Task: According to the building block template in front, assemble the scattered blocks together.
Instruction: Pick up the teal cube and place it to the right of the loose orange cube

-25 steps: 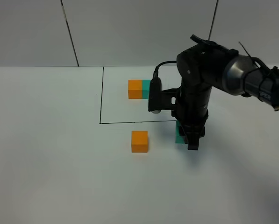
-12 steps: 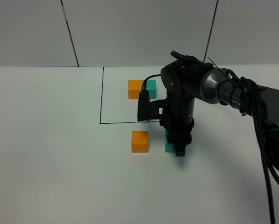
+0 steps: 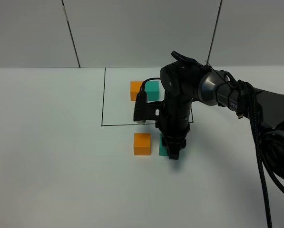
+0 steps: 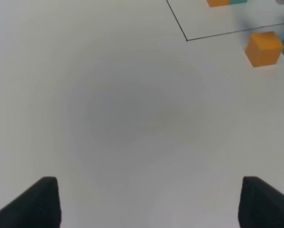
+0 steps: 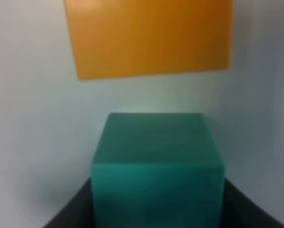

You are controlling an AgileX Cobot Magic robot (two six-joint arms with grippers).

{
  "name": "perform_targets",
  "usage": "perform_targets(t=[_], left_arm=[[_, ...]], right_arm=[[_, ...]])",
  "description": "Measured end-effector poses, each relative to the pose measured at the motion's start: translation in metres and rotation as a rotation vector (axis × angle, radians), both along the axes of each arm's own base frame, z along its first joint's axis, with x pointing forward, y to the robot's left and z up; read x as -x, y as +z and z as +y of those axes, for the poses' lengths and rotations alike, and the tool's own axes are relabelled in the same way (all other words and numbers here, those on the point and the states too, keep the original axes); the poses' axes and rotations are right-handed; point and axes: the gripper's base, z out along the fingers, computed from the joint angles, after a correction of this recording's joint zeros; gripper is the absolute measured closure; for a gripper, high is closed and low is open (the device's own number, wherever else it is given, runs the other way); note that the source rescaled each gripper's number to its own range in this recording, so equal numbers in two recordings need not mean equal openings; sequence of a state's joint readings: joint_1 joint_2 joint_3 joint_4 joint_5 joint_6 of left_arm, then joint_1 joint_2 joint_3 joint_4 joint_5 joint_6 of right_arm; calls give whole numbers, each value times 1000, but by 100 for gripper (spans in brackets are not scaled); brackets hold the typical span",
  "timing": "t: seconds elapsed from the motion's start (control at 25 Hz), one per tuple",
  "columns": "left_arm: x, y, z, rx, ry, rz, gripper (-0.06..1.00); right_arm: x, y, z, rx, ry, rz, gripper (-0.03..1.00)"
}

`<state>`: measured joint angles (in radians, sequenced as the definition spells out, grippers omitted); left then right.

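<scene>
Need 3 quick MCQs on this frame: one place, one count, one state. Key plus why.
1. In the high view, where is the loose teal cube relative to the loose orange cube?
A) on top
B) right, small gap
C) left, touching
2. Cubes in all?
A) two
B) three
C) four
3. Left claw?
A) open, empty
B) shut on orange cube
C) shut on teal cube
Key: 1B, white table shows between them; 2C, two loose plus the framed pair; 3A, its fingers stand wide apart over bare table.
</scene>
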<state>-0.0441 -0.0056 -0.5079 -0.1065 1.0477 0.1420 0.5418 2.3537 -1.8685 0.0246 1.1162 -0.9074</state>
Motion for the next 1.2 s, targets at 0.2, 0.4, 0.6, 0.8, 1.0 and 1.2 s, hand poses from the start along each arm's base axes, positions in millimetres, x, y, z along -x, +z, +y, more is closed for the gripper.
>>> perform_targets(t=[0.2, 0.4, 0.6, 0.8, 1.0, 1.2], left_arm=[[0, 0, 0, 0, 0, 0, 21], [0, 0, 0, 0, 0, 0, 21], [0, 0, 0, 0, 0, 0, 21], [0, 0, 0, 0, 0, 0, 21], [0, 0, 0, 0, 0, 0, 21], [0, 0, 0, 0, 0, 0, 21]], right_arm=[[0, 0, 2, -14, -5, -7, 97], [0, -2, 9, -27, 7, -27, 97], [0, -4, 9, -24, 7, -22, 97], [0, -7, 10, -28, 16, -18, 97], [0, -8, 10, -30, 24, -21, 97], [-1, -8, 11, -37, 24, -25, 97]])
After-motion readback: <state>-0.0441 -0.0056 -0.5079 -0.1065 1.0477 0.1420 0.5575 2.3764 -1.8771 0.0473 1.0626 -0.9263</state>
